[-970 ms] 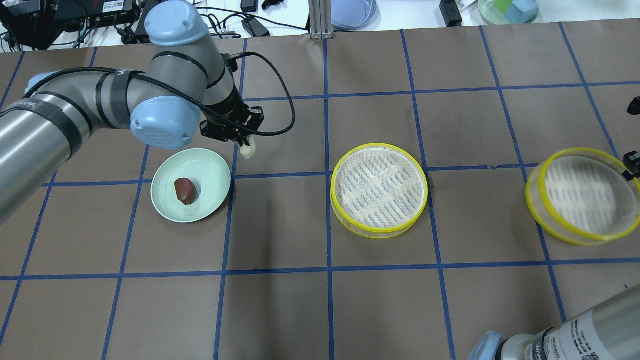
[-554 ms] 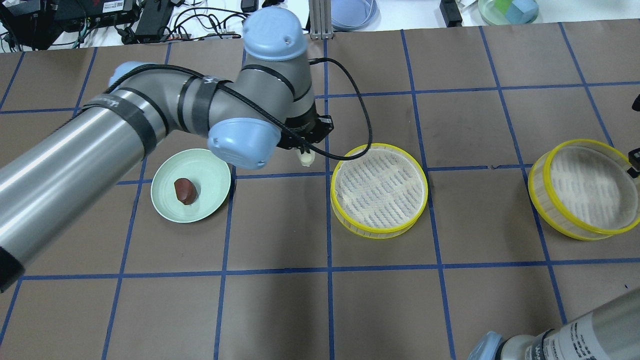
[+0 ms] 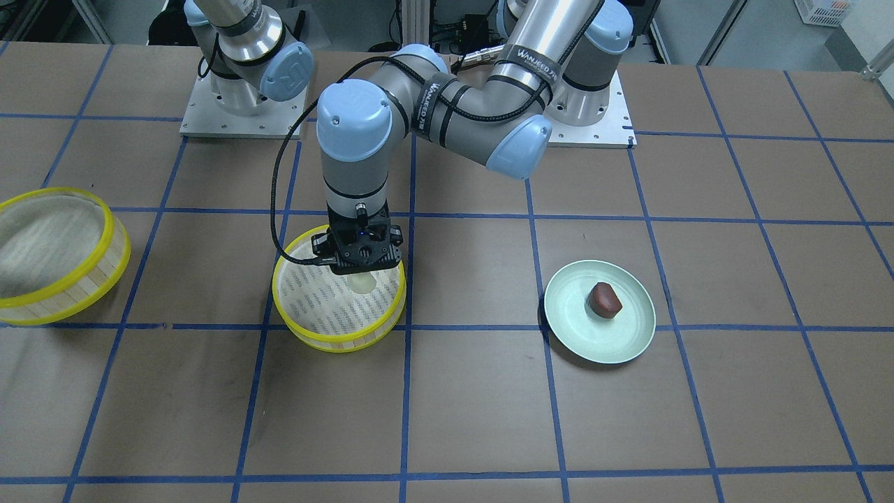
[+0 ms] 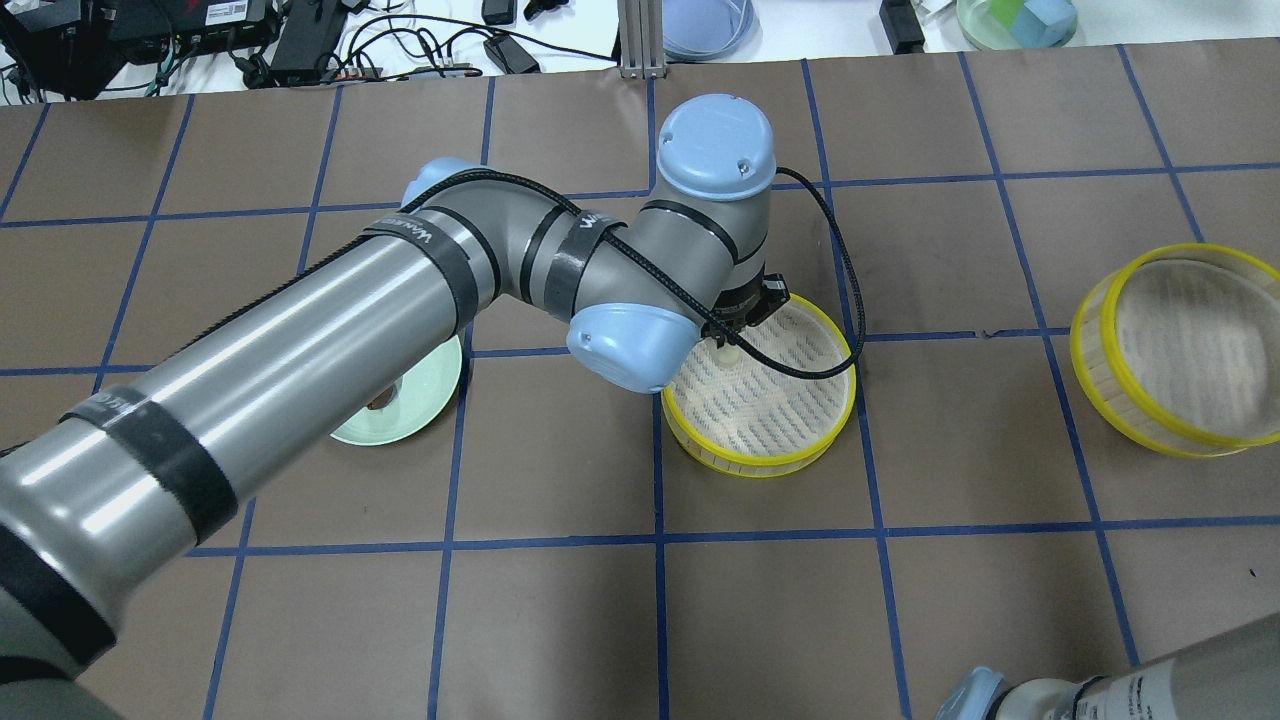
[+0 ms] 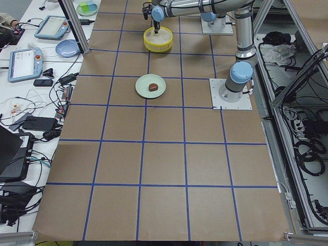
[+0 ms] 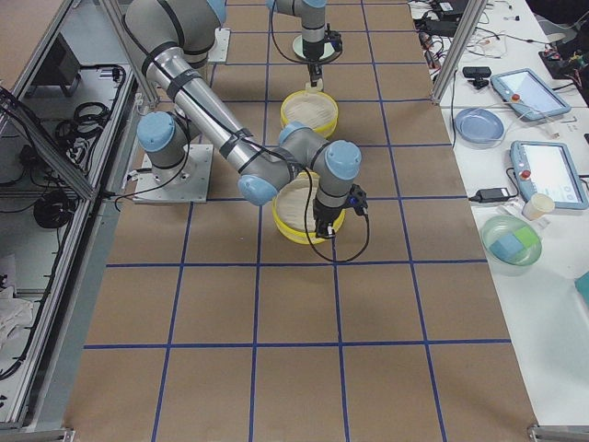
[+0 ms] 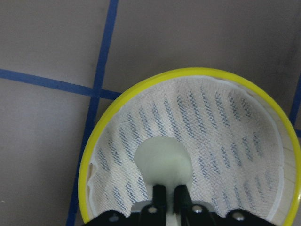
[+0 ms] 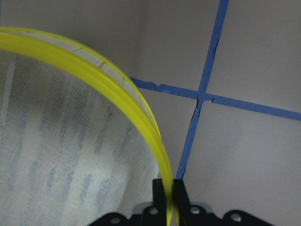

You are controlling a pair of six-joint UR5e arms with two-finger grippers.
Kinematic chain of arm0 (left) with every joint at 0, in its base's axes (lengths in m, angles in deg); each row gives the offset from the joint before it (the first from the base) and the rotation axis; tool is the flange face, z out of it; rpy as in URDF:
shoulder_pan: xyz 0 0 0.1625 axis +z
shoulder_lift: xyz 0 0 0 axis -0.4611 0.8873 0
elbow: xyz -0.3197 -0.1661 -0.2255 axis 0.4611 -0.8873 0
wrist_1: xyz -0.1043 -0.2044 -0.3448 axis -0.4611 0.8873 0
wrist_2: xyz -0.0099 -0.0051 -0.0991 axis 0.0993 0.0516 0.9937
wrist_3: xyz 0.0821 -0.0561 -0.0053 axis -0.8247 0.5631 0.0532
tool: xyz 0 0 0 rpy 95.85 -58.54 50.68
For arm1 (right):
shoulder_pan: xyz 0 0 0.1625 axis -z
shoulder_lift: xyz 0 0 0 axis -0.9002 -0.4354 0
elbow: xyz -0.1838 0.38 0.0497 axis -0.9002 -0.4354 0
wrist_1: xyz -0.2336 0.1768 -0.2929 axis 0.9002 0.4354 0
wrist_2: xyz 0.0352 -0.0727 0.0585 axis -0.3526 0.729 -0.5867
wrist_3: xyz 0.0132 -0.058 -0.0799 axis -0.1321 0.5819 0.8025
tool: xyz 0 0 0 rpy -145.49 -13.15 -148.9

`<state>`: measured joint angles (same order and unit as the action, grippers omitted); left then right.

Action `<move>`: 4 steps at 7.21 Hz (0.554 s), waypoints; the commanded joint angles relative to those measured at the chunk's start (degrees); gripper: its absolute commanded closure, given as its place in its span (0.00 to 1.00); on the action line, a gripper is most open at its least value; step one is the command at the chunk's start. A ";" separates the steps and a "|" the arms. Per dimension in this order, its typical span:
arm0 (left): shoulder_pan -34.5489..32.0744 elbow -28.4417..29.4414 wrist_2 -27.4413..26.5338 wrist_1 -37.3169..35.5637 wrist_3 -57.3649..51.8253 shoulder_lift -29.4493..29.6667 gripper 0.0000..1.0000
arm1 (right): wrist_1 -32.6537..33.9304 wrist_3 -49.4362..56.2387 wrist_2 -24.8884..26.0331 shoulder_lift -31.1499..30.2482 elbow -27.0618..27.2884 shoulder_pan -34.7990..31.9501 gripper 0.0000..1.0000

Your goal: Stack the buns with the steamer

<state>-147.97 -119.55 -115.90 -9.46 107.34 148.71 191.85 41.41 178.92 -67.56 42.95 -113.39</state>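
2 buns are in play. The left claw (image 7: 168, 192) is clenching the cream bun (image 7: 163, 160), which is hanging just below its fingertips over the cloth floor of the near steamer tier (image 7: 188, 73). Whether the bun is touching the cloth I cannot tell. To do this well, the claw is probably needing to sink straight down until the bun is resting on the cloth. It should then loosen gently, so the bun is not rolling toward the rim. The brown bun (image 3: 604, 299) is sitting on the green plate (image 3: 580, 339), well apart from that claw. The right claw (image 8: 168, 186) is pinching the rim of the 2nd steamer tier (image 8: 120, 92), holding it tilted.
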 commanded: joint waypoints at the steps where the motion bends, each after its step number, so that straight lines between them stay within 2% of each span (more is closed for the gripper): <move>1: -1.13 0.04 0.17 -1.39 0.32 1.80 0.08 | -4.87 -5.80 -0.14 -4.10 -0.07 -2.64 1.00; 2: -1.13 0.13 0.08 -1.39 0.41 1.72 0.00 | -5.86 -8.46 0.29 -6.12 -0.07 -5.69 1.00; 4: -1.13 0.13 0.08 -1.39 0.50 1.54 0.00 | -9.11 -16.62 0.38 -7.81 -0.07 -11.24 0.99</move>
<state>-149.07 -119.45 -115.80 -10.83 107.75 150.30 184.62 29.94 179.22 -74.20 42.84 -121.13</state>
